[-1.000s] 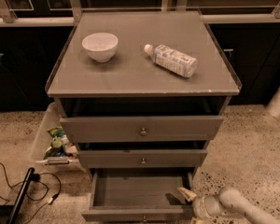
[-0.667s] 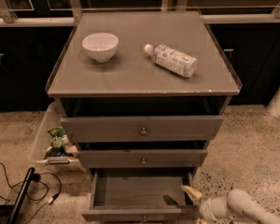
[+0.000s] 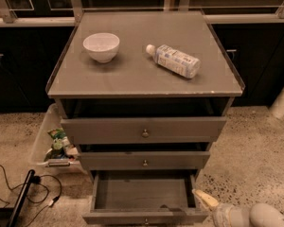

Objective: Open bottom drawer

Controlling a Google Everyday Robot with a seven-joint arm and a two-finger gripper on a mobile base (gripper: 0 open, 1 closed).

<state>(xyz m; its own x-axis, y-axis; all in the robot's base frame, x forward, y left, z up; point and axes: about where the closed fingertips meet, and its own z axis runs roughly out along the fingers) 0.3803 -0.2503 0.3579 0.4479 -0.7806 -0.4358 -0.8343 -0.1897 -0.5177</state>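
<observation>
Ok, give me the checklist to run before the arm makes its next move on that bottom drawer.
1. Bottom drawer pulled out, its inside showing: ok.
2. Tool sits low at the drawer's right front corner; whether it touches the drawer front: cannot tell.
3. Middle drawer and top drawer are not pulled out over the bottom one: ok.
4. Bottle lies on its side on the cabinet top, back from the edges: ok.
5. Bowl stands upright on the top, apart from the bottle: ok.
6. Cables on the floor are left of the cabinet, away from the tool: ok.
</observation>
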